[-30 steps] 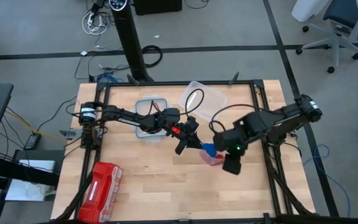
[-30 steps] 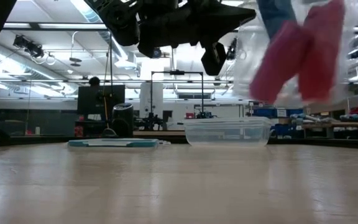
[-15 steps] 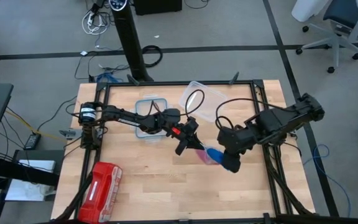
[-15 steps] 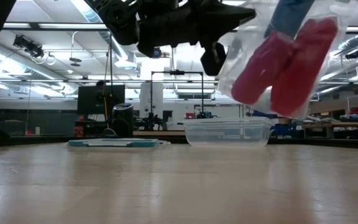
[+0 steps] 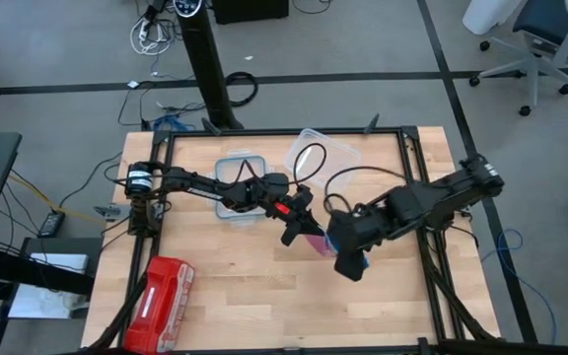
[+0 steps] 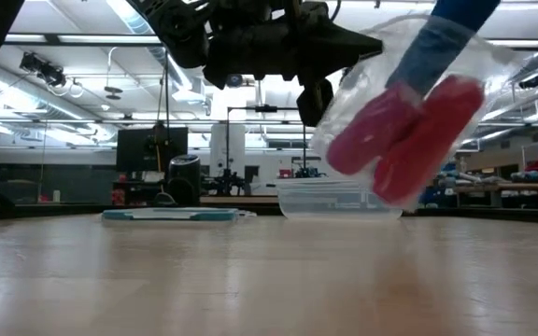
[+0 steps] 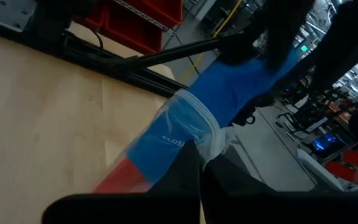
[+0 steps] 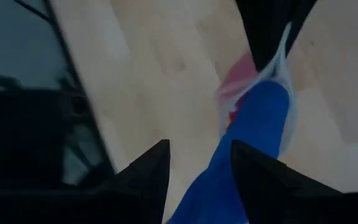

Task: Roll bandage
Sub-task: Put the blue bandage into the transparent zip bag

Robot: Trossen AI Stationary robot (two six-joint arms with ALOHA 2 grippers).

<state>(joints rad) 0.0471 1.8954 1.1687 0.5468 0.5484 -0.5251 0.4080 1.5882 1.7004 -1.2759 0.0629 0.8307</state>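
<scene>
A clear plastic zip bag (image 6: 395, 121) hangs above the table with two red-pink rolls (image 6: 381, 135) inside. The blue bandage (image 6: 442, 42) sticks up out of its mouth. My left gripper (image 7: 201, 163) is shut on the bag near the table's middle (image 5: 299, 229). My right gripper (image 8: 197, 165) stands open just to the right of it (image 5: 348, 258), slanting down. The bandage (image 8: 247, 130) runs out of the bag and passes between the right gripper's two fingers. My left gripper pinches the bag's white zip edge (image 7: 211, 140) at its mouth between its two shut fingers, coming nearly level from the table's left. The bag hangs tilted below the hold, clear of the table. My right gripper's fingers (image 8: 257, 168) flank the bandage; I cannot tell whether they touch it.
A red zip pouch (image 5: 161, 291) lies at the near left corner. A flat blue-rimmed lid (image 5: 237, 182) and a clear tub (image 5: 323, 156) sit at the far side; in the low view the tub (image 6: 339, 198) stands behind the bag.
My right gripper has moved toward the table's left, closer to the left gripper. The bag has tipped and sunk a little: its bottom with the red-pink rolls has swung toward the left gripper, while its mouth has stayed in that gripper's hold.
</scene>
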